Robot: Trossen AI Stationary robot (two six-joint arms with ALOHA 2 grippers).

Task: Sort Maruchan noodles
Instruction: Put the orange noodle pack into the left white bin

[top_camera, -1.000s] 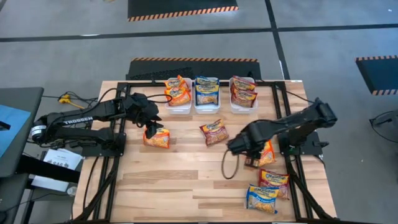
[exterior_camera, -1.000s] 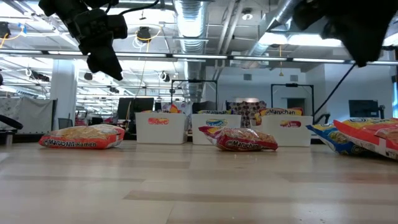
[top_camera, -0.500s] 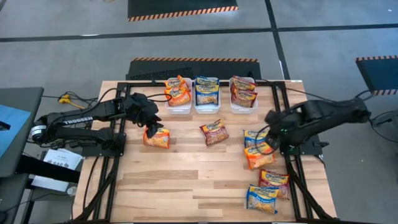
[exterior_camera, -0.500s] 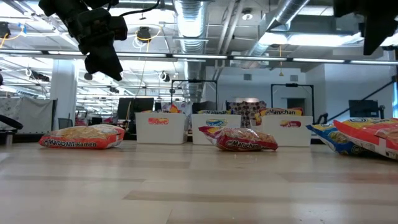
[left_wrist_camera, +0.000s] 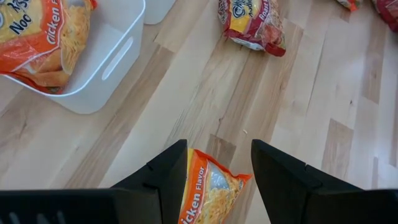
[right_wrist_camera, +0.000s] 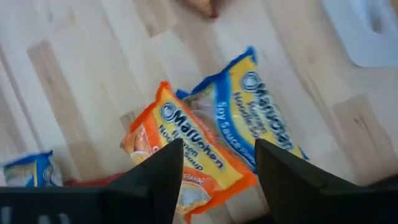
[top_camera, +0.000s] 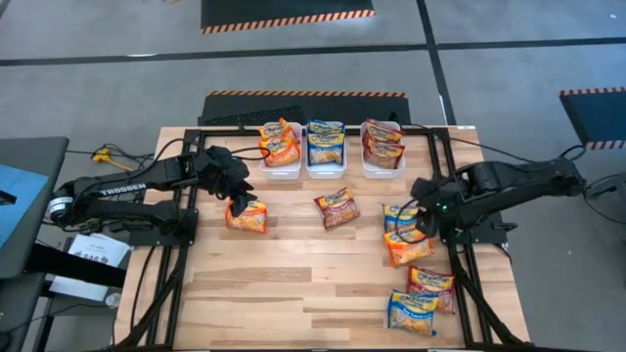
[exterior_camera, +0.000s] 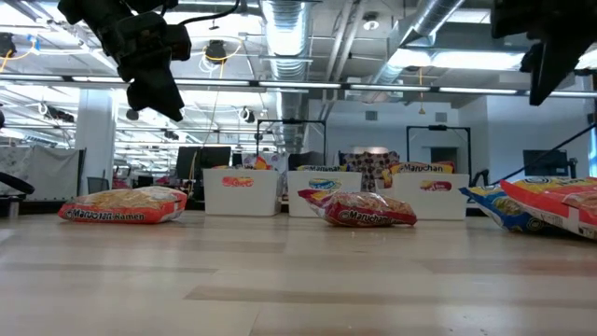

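Note:
Several Maruchan noodle packets lie flat on the wooden table: an orange one [top_camera: 245, 217] on the left, a dark red one [top_camera: 336, 208] in the middle, and a blue one [top_camera: 399, 217] and an orange one [top_camera: 406, 244] on the right. My left gripper [top_camera: 238, 201] hangs open above the left orange packet [left_wrist_camera: 208, 190], well clear of it in the low view [exterior_camera: 154, 89]. My right gripper [top_camera: 421, 220] is open and raised [exterior_camera: 546, 65] over the blue packet [right_wrist_camera: 255, 130] and the orange packet [right_wrist_camera: 186, 165].
Three white tubs [top_camera: 281, 161] [top_camera: 325, 164] [top_camera: 382, 166] stand in a row at the far edge, holding orange, blue and dark red packets. A dark red packet [top_camera: 430, 282] and a blue one [top_camera: 411, 313] lie near the right near corner. Bare wood lies in the near middle.
My right gripper has drawn back from the table's middle toward the right edge, and the blue and orange packets it had covered now show. It stays open. The left arm has kept still.

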